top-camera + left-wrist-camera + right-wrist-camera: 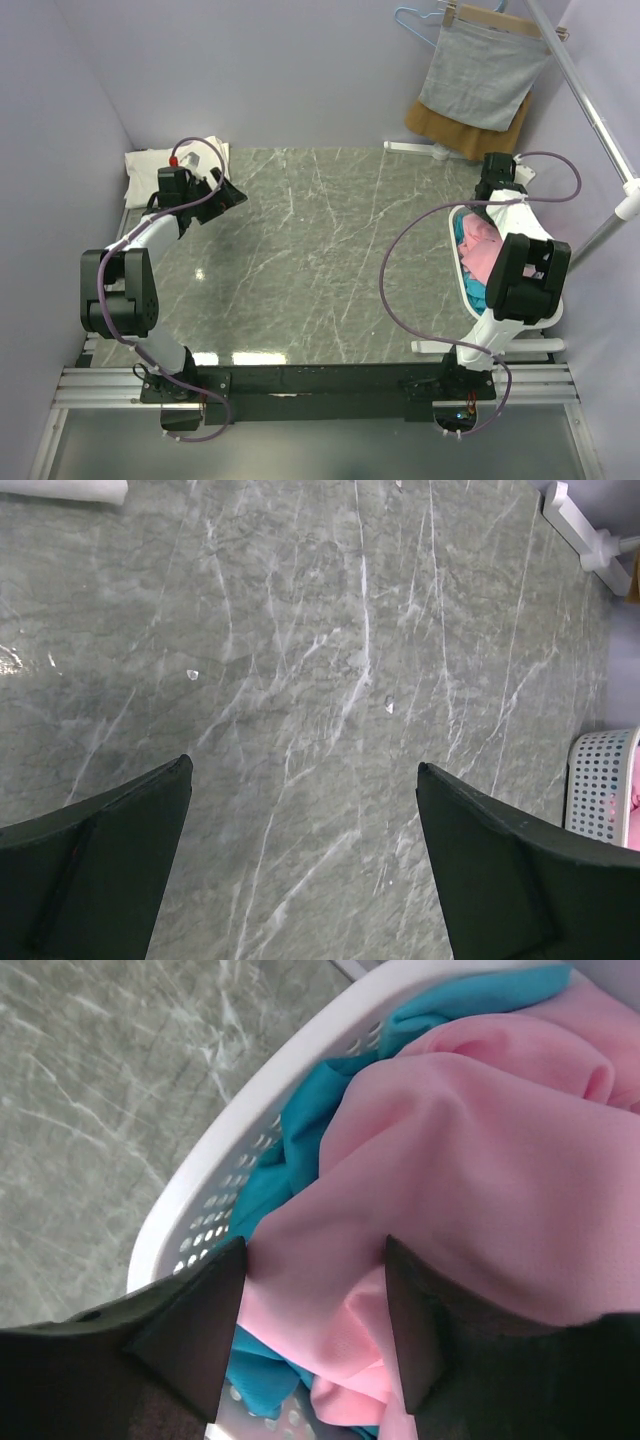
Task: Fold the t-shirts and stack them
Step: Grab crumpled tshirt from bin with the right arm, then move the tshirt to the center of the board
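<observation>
A pale pink t-shirt (pixel 480 1130) lies crumpled on top of teal-blue t-shirts (pixel 310 1120) in a white perforated basket (pixel 220 1160) at the table's right side. My right gripper (pixel 315 1250) reaches down into the basket (pixel 452 250). Its jaws stand partly apart, straddling a fold of the pink t-shirt (pixel 480 250). A cream-white t-shirt (pixel 150 165) lies folded at the back left corner. Just right of it my left gripper (pixel 228 195) hovers wide open over bare marble, with nothing between its fingers (pixel 100 860).
A grey cloth (pixel 485 70) hangs from a hanger at the back right, above a mustard-brown cloth (pixel 440 125). A white rail (pixel 600 120) slants along the right wall. A white bar (pixel 585 530) lies at the table's far edge.
</observation>
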